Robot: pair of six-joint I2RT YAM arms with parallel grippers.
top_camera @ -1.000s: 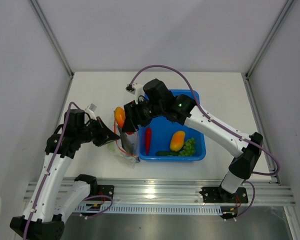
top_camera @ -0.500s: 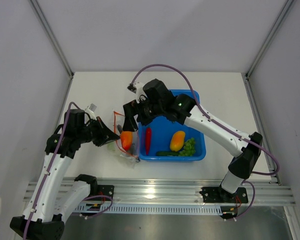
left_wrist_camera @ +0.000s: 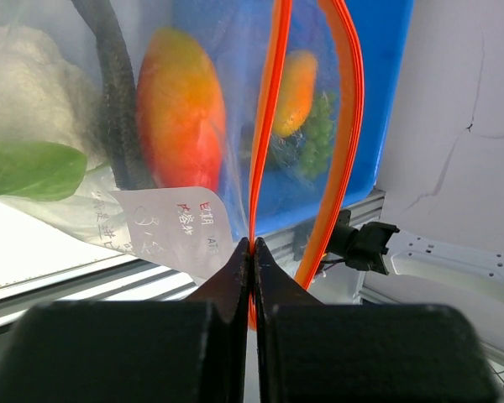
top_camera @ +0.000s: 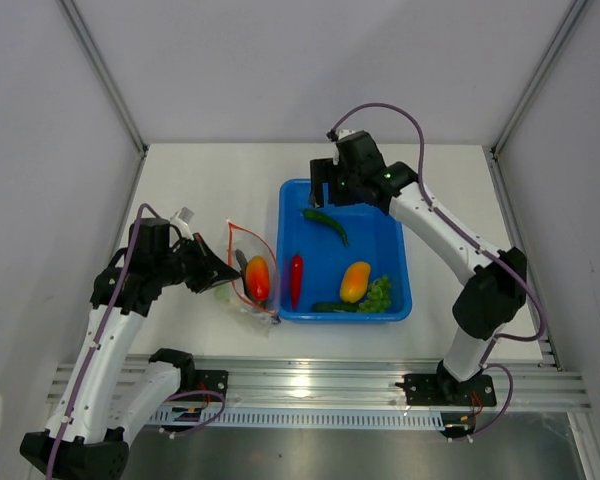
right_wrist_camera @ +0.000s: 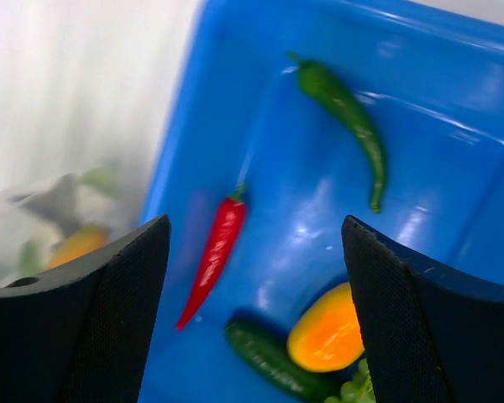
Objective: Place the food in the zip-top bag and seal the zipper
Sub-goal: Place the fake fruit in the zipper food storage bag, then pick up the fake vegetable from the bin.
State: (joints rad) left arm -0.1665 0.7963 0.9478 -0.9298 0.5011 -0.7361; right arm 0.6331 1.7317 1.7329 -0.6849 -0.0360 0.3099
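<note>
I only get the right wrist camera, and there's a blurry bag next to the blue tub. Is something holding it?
Observer: Yes. The left gripper is shut on the orange zipper of the bag.
Operator: Is it open or zipped up?
Observer: Open. The zipper's two strips stand apart in a loop.
Operator: What's inside it?
Observer: White cauliflower sits beside an orange fruit.
</note>
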